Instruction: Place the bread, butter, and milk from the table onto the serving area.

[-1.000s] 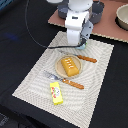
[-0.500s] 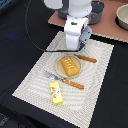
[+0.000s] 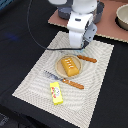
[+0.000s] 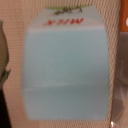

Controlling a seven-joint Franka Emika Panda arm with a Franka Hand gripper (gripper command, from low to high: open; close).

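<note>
We saw one large cream, finely striped woven serving area (image 3: 35, 82) on the black table (image 3: 20, 30), and on it one round tan plate (image 3: 59, 69) carrying the single golden-orange loaf of bread (image 3: 71, 66), with one slim yellow box of butter (image 3: 56, 93) lying on the weave nearer us. The one pale blue-and-white milk (image 4: 67, 65) carton filled the wrist view, smooth-faced with red lettering. It sat close under the gripper (image 3: 81, 44), whose fingers we could not make out, so their opening or grip could not be told.

White arm (image 3: 80, 22), wrist pointing down
</note>
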